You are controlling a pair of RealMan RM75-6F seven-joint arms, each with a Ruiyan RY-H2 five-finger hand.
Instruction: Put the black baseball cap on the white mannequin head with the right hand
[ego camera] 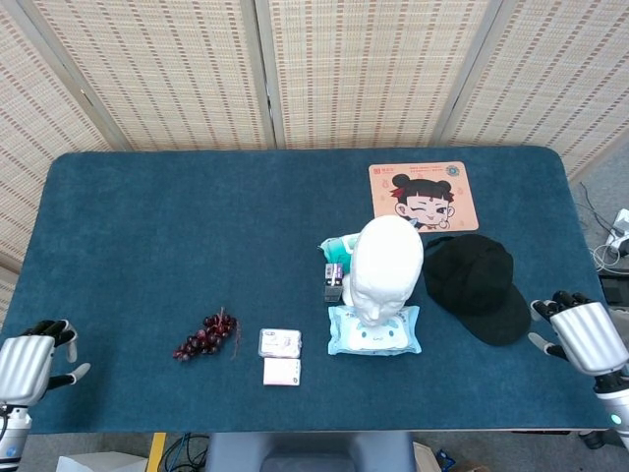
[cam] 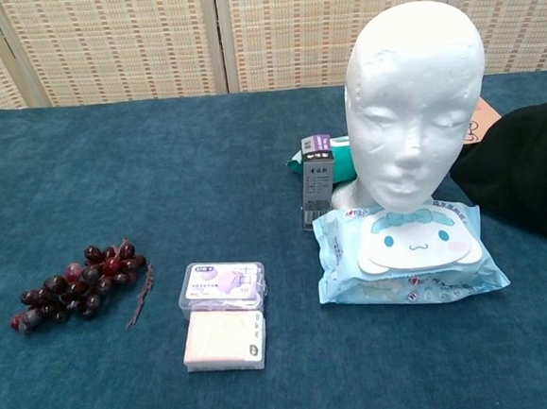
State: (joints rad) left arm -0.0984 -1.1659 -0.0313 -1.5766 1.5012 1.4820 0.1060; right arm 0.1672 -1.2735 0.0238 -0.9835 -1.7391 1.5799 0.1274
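Black baseball cap [ego camera: 475, 285] lying on table, touching right side of white mannequin head [ego camera: 387, 264]. Right hand [ego camera: 584, 336] hovering just beside cap brim, fingers apart, grasping nothing. Left hand [ego camera: 28, 363] empty.

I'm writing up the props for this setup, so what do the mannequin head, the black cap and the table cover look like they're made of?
White mannequin head: probably foam, matte with a faintly pebbled surface. Black baseball cap: soft matte fabric, slumped and creased. Table cover: teal cloth, likely a short-pile or felt-like fabric, with a fuzzy, non-reflective texture in the chest view.
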